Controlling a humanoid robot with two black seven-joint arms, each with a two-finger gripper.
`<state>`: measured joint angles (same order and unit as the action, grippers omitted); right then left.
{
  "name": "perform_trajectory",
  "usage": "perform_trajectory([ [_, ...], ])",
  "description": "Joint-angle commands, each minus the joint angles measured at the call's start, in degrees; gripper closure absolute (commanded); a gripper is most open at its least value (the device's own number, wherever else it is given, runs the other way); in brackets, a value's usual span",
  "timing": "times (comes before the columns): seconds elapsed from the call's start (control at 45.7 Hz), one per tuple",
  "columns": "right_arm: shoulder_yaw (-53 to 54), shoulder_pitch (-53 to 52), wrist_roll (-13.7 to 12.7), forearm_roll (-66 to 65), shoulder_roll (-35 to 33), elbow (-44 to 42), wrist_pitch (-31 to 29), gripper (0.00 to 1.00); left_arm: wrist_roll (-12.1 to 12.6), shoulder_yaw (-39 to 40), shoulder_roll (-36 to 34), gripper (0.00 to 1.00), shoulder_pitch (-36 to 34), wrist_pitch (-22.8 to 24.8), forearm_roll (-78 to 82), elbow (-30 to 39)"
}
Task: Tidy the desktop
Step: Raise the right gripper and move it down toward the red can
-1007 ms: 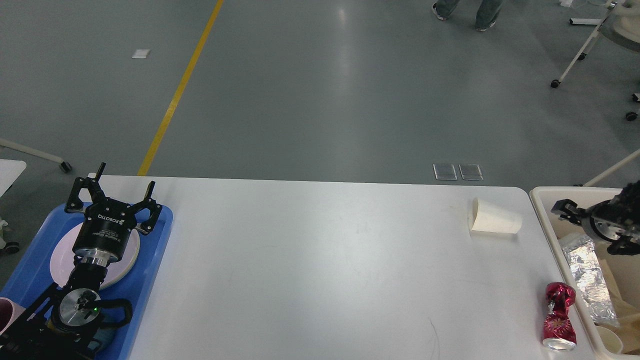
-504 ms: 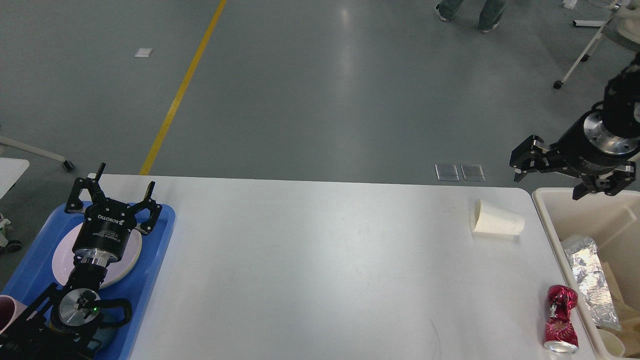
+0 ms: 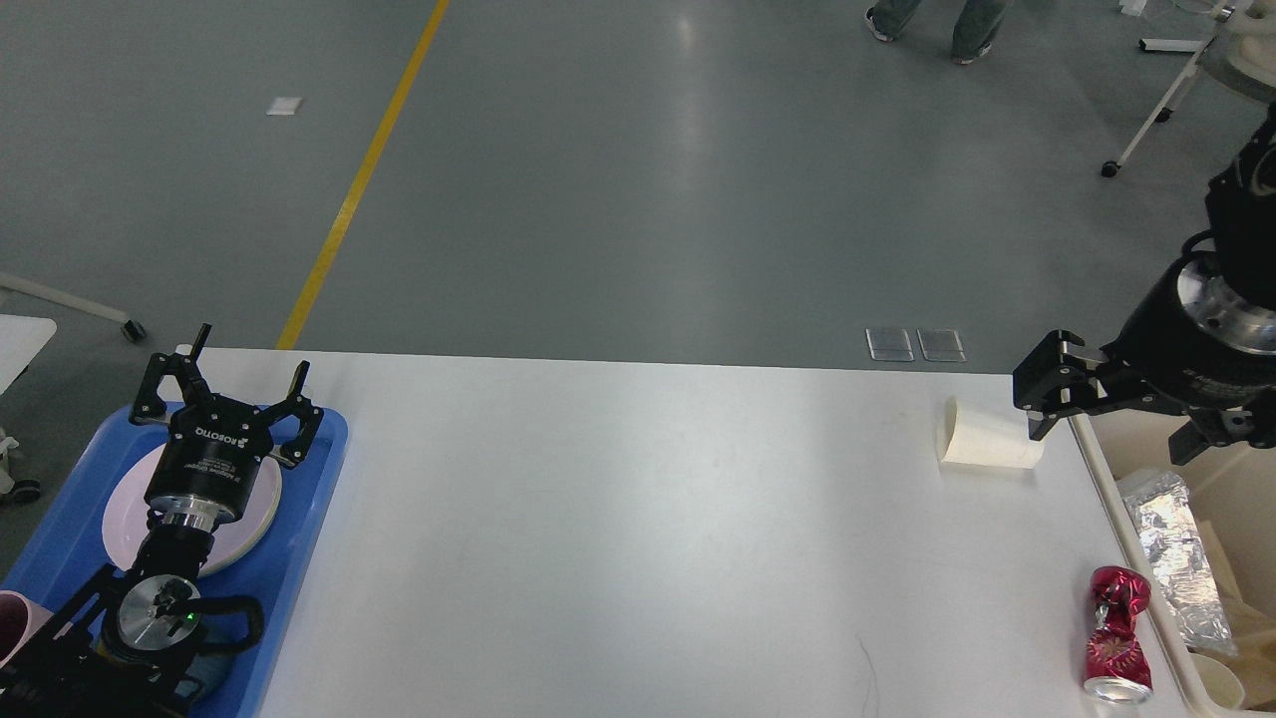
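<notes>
Over blue tray point(image 3: 309, 499) — left gripper point(image 3: 221, 384), "ROBOTIQ" label, jaws spread; right gripper point(image 3: 1121, 414) jaws wide open.

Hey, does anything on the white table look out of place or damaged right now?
Yes. A paper cup lies tipped on its side near the desktop's far right corner, and a crushed red can lies near the right edge beside the beige bin.

Single head view, looking forward and down from above the near edge of the desktop point(image 3: 638, 519). Whole width of the tabletop in frame, far edge at mid-height, grey floor beyond it filling the upper half. Medium distance: near enough for objects beside the desktop's ends to be cropped.
</notes>
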<state>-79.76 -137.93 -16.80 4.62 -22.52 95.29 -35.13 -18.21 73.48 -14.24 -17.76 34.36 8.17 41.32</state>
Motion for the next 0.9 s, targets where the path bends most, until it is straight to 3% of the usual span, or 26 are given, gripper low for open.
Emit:
perform_trajectory([
  [0.0, -2.8, 4.2, 0.3, 0.1, -0.5, -0.2, 6.0, 0.01, 0.0, 0.0, 0.0, 0.04, 0.0, 0.0, 0.0, 0.0],
  [0.241, -2.8, 19.4, 0.4, -0.3, -6.0, -4.3, 10.9, 0.04, 0.0, 0.0, 0.0, 0.04, 0.0, 0.0, 0.0, 0.0],
  [0.394, -1.1, 32.2, 1.1, -0.5, -6.5, -12.4, 12.0, 0.06, 0.0, 0.0, 0.0, 0.04, 0.0, 0.1, 0.0, 0.0],
  [0.591, 8.9, 50.3, 1.3, -1.8, -6.2, -25.6, 12.1, 0.06, 0.0, 0.0, 0.0, 0.04, 0.0, 0.0, 0.0, 0.0],
  [0.744, 11.9, 58.9, 1.3, -3.9, -5.8, -32.7, 12.5, 0.06, 0.0, 0.0, 0.0, 0.04, 0.0, 0.0, 0.0, 0.0],
  [0.876, 12.5, 64.3, 1.2, -4.4, -3.0, -35.3, 19.6, 0.06, 0.0, 0.0, 0.0, 0.04, 0.0, 0.0, 0.0, 0.0],
])
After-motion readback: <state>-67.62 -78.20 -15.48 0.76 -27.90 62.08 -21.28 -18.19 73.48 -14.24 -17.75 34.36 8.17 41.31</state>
